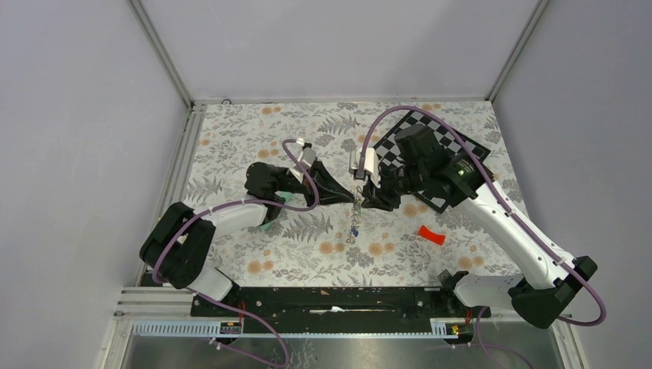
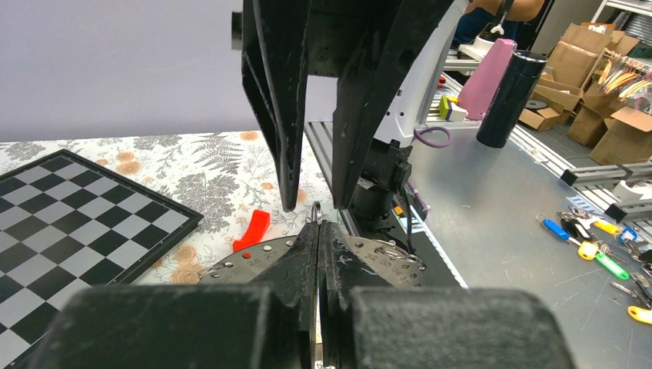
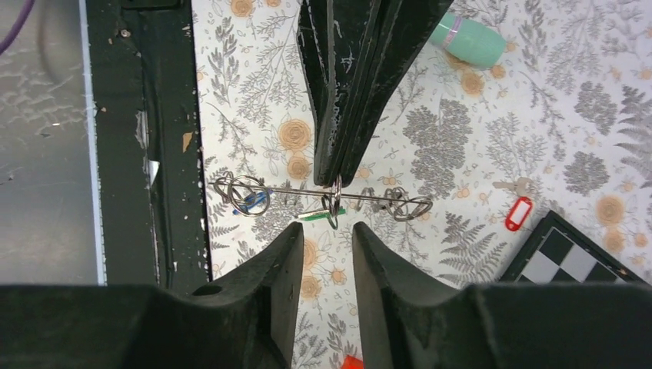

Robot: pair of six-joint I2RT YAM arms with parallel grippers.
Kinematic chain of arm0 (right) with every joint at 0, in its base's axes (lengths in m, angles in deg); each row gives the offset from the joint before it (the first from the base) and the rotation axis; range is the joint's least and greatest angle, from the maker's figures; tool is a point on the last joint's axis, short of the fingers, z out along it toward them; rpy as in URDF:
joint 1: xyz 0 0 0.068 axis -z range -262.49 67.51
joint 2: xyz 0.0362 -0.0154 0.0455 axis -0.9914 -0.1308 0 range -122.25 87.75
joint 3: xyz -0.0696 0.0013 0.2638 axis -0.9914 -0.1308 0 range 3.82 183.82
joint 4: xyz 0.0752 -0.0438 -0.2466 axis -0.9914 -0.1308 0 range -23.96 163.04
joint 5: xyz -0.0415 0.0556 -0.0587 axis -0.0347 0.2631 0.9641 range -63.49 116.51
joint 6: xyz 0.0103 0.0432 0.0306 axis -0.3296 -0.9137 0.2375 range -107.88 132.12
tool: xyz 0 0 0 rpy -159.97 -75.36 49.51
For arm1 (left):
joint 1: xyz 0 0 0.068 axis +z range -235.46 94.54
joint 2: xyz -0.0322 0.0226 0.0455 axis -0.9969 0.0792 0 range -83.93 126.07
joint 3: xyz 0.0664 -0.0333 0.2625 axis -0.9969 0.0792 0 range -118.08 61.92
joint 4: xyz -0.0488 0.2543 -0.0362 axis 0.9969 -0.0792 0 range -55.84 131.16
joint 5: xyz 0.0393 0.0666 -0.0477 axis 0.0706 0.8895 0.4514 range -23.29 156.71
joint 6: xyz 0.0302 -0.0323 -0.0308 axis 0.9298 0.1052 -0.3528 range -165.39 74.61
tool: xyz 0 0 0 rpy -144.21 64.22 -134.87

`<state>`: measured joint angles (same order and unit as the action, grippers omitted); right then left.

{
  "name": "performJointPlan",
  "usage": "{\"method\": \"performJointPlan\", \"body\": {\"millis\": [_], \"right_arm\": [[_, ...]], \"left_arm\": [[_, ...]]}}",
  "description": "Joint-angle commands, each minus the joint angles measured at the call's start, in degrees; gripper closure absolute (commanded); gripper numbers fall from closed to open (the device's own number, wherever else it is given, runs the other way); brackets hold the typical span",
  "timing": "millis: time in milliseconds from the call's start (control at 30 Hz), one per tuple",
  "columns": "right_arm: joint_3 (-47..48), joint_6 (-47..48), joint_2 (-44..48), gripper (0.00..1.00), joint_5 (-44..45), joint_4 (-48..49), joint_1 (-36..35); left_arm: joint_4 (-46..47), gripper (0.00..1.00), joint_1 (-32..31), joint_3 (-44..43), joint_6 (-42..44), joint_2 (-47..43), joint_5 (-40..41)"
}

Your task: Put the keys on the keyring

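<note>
The keyring is a flat grey metal piece with numbered holes, held on edge well above the table. My left gripper is shut on its middle. In the right wrist view the keyring appears edge-on as a thin line, with wire loops at both ends. A blue-tagged key and a green one hang from it. A red-tagged key lies loose on the cloth. My right gripper is open, its fingertips just short of the keyring's small loop, holding nothing. The top view shows both grippers, left and right, tip to tip.
A checkerboard lies at the back right under the right arm. A curved red plastic piece lies in front of it. A mint-green tube lies beside the left arm. More tagged keys lie on the metal bench beyond the table.
</note>
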<state>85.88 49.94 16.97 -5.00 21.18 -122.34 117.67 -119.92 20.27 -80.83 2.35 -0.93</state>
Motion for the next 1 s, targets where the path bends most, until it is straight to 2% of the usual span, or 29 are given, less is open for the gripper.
{"method": "performJointPlan", "body": {"millis": [0, 233, 467, 567, 800, 967], "right_arm": [[-1.72, 0.77, 0.5, 0.66, -3.79, 3.08, 0.5], [-4.9, 1.46, 1.16, 0.85, -5.45, 5.72, 0.62], [-5.2, 0.09, 0.22, 0.92, -8.75, 7.51, 0.62], [-5.73, -0.46, 0.23, 0.91, -9.05, 8.2, 0.65], [-6.32, -0.14, 3.0, 0.75, -6.76, 8.35, 0.95], [-6.04, -0.68, 3.67, 0.71, -8.24, 8.56, 1.3]], "left_arm": [[5.89, 1.0, -0.52, -0.03, -0.48, -2.86, -1.52], [6.7, 1.0, -0.83, -0.06, -1.02, -3.15, -1.88], [6.9, 1.0, -1.23, -0.12, -0.9, -2.87, -2.32], [6.9, 1.0, -1.25, -0.05, -0.72, -2.87, -2.39], [6.61, 1.0, -1.23, -0.01, -0.6, -2.76, -1.54], [5.94, 1.0, -1.22, -0.44, -0.95, -2.19, -0.48]]}}
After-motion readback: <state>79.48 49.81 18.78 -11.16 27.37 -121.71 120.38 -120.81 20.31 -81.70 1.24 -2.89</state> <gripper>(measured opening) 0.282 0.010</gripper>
